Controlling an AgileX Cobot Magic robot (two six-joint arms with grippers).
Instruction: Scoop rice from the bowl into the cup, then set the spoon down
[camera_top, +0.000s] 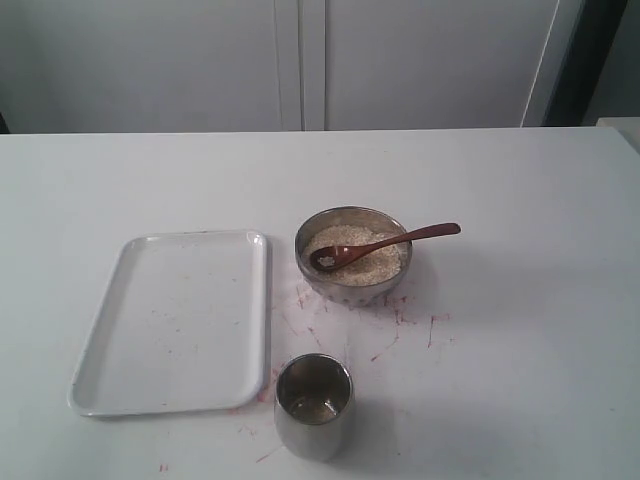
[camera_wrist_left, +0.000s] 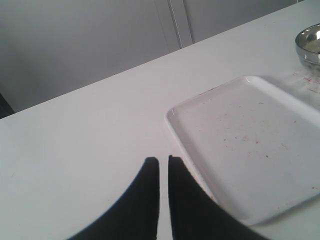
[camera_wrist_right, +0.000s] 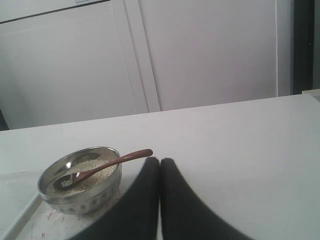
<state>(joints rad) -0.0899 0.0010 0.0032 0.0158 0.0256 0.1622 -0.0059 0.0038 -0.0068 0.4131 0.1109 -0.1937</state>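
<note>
Table (camera_top: 530, 300): white top, w/ reddish scribble marks around the bowl's base and near the cup.

Bowl (camera_top: 345, 292): steel, stands approx. centre of table, just right of the tray, upright. Rice (camera_top: 378, 262) fills most of it.

Spoon (camera_top: 385, 245): dark wood, lies in the bowl. Scoop end rests on the rice at the left side, w/ a few pale grains in it. Handle crosses the right rim and juts out past it, over the table.

Cup (camera_top: 313, 440): steel, upright, nearer the camera than the bowl and apart from it, just off the tray's near right corner. Pale patch at its bottom; grains or reflection, cannot tell.

Tray (camera_top: 180, 320): white, rectangular, flat on table, left of bowl. Faint red specks on its surface.

Left gripper (camera_wrist_left: 163, 160): fingers drawn together, only a thin slit between, nothing held. It is over bare table beside the tray's edge.

Right gripper (camera_wrist_right: 160, 161): fingers pressed together, nothing held. Bowl and spoon are near it; no contact w/ either.
</note>
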